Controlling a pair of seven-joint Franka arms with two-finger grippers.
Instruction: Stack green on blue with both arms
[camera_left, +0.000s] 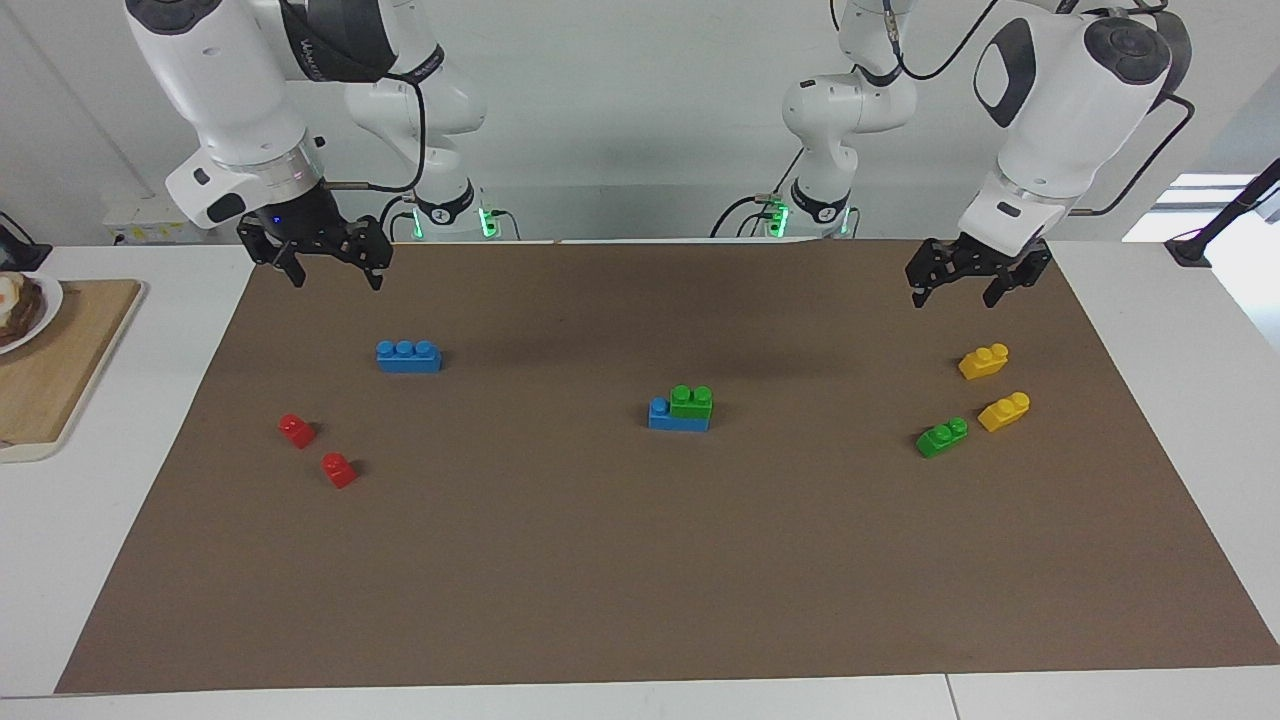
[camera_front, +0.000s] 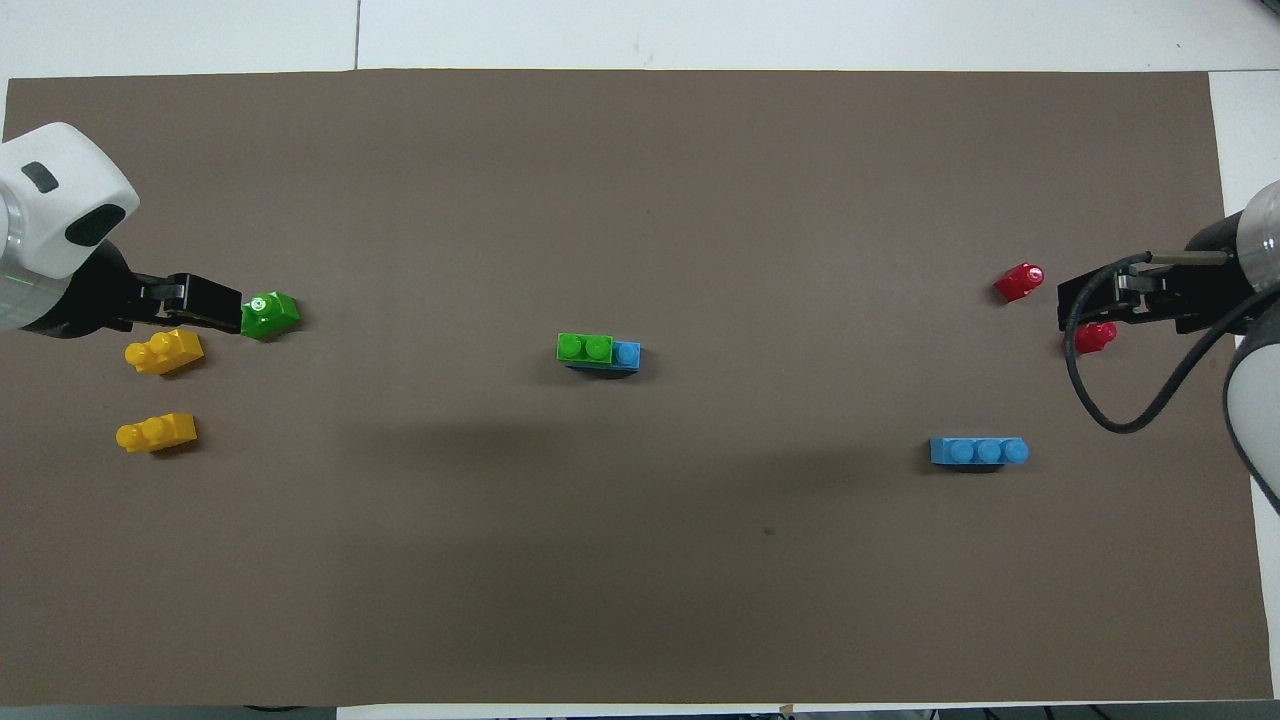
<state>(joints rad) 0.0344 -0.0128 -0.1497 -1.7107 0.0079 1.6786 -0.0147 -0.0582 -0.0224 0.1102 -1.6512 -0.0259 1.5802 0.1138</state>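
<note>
A green two-stud brick (camera_left: 691, 401) sits stacked on a blue three-stud brick (camera_left: 660, 415) at the middle of the mat; the pair also shows in the overhead view, green (camera_front: 584, 348) on blue (camera_front: 628, 355). A second blue brick (camera_left: 408, 356) (camera_front: 978, 452) lies alone toward the right arm's end. A second green brick (camera_left: 941, 437) (camera_front: 270, 314) lies alone toward the left arm's end. My right gripper (camera_left: 335, 275) (camera_front: 1110, 300) hangs open and empty over the mat's edge at its own end. My left gripper (camera_left: 957, 293) (camera_front: 190, 300) hangs open and empty at its end, above the loose bricks there.
Two yellow bricks (camera_left: 984, 361) (camera_left: 1004, 411) lie beside the loose green one. Two small red bricks (camera_left: 296, 429) (camera_left: 338, 469) lie toward the right arm's end. A wooden board (camera_left: 70, 370) with a plate (camera_left: 45, 300) stands off the brown mat (camera_left: 640, 580) there.
</note>
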